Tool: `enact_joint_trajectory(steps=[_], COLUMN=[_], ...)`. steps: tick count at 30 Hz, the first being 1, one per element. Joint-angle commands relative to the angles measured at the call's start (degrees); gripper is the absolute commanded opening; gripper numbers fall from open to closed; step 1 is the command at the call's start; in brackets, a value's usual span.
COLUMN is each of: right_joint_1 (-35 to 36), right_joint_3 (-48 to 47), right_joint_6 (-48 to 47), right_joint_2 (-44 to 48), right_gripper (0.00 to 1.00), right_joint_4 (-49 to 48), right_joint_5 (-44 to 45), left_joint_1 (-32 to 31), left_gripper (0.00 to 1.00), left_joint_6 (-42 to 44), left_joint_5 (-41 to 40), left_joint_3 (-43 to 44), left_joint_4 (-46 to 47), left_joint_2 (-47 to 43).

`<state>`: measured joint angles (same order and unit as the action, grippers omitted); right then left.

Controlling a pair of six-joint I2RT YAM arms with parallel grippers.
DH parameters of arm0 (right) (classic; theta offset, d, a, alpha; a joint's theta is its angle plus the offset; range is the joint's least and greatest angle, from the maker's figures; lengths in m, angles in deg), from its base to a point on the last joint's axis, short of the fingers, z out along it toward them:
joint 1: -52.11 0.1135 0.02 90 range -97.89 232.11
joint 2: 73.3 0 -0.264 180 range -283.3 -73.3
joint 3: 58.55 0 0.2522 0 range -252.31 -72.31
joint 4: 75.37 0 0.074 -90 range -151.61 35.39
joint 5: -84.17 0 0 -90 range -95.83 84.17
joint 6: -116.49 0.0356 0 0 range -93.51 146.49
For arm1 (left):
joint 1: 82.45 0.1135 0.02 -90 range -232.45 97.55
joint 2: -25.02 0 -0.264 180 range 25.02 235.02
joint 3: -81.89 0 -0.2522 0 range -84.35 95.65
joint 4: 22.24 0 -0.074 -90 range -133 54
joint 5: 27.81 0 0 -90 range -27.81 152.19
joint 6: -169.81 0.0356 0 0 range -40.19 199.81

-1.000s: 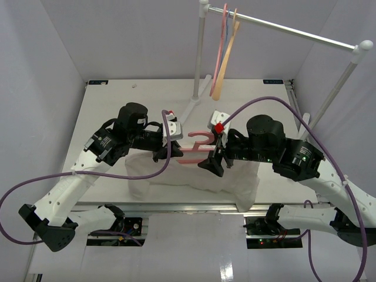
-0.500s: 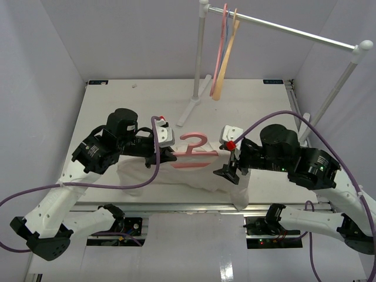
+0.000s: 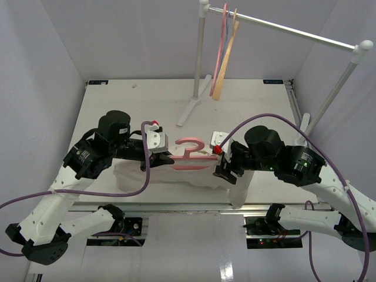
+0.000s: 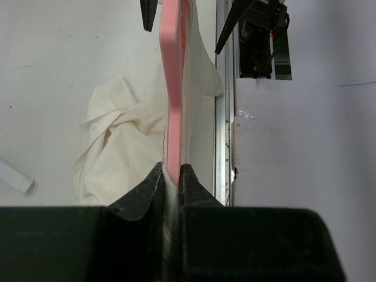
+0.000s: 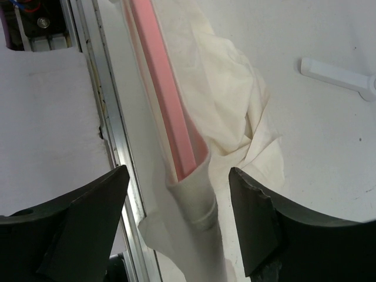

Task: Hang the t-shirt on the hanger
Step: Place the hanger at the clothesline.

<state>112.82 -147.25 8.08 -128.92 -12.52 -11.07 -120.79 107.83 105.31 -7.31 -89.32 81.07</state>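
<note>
The pink hanger (image 3: 191, 154) is held level above the table's near part, hook pointing away. The cream t-shirt (image 3: 197, 176) hangs from it, with a fold trailing down over the near edge at the right. My left gripper (image 3: 166, 158) is shut on the hanger's left end with shirt cloth in the pinch; the left wrist view shows the jaws (image 4: 171, 171) tight on the pink bar (image 4: 173, 88) and cloth (image 4: 123, 147). My right gripper (image 3: 226, 170) is open, its jaws (image 5: 178, 172) straddling the hanger's cloth-covered right end (image 5: 167, 106) without touching it.
A white garment rack stands at the back, its pole (image 3: 200, 53) and rail (image 3: 294, 29) carrying a second pink hanger (image 3: 221, 47) and a tan hanger (image 3: 228, 64). Its foot (image 3: 189, 110) lies on the table. The metal rail of the near edge (image 3: 176, 205) runs below the shirt.
</note>
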Motion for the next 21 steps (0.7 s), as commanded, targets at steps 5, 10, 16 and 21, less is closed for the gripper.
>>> enact_joint_trajectory(steps=[5,10,16,21], right_joint_1=[-0.33,-0.33,-0.33,-0.28], right_joint_3=[1.93,3.75,2.46,3.14], right_joint_6=[0.03,1.23,3.22,7.96], right_joint_2=[2.22,3.29,4.06,5.63], right_gripper=[0.67,0.55,0.22,0.08], right_joint_4=[-1.09,-3.09,-3.56,-4.06], right_joint_5=[-2.27,-1.83,-0.54,2.84], left_joint_1=[0.34,0.29,0.29,0.29], left_gripper=[0.00,0.00,0.00,0.10], left_joint_6=[1.39,0.72,1.57,-3.92], left_joint_5=[7.41,8.56,7.35,2.29], left_joint_3=[-0.43,-1.76,-2.76,-4.29], left_joint_4=[7.20,10.34,11.13,19.26], left_joint_2=[-2.00,-1.01,1.62,2.37])
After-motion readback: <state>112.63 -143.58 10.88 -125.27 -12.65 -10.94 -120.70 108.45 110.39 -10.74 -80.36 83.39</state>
